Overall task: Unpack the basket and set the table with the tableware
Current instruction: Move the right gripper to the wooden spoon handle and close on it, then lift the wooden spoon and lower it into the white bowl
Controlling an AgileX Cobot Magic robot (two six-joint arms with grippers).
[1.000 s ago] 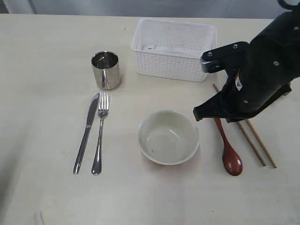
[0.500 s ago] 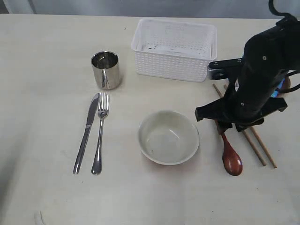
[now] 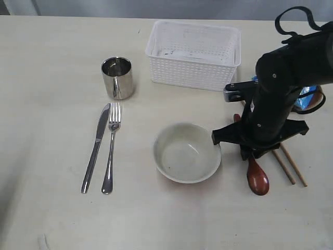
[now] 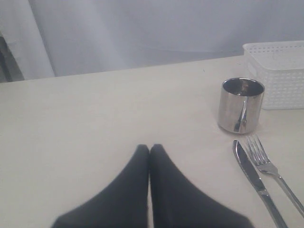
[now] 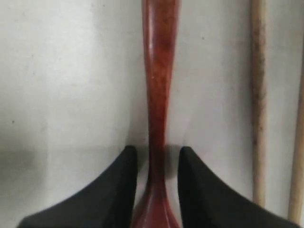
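The reddish-brown wooden spoon [image 3: 257, 177] lies on the table [image 3: 52, 62] to the right of the white bowl [image 3: 187, 152]. My right gripper [image 5: 157, 149] is open and straddles the spoon's handle [image 5: 159, 85], with a small gap on each side. The wooden chopsticks [image 3: 291, 166] lie just right of the spoon. A steel knife [image 3: 95, 148] and fork [image 3: 111, 148] lie side by side left of the bowl, below the shiny steel cup [image 3: 117, 78]. The white basket [image 3: 193, 25] stands at the back. My left gripper [image 4: 149, 147] is shut and holds nothing, well above bare table near the cup [image 4: 240, 105].
A blue snack bag [image 3: 304, 99] shows partly behind the right arm [image 3: 281, 88] at the right edge. The arm hides the spoon's upper handle and the chopsticks' far ends. The basket's inside looks empty apart from a dark smudge.
The right arm has come down and drawn in over the spoon handle. Its jaws, hidden one second ago, now stand open around the handle. The tableware has not moved.
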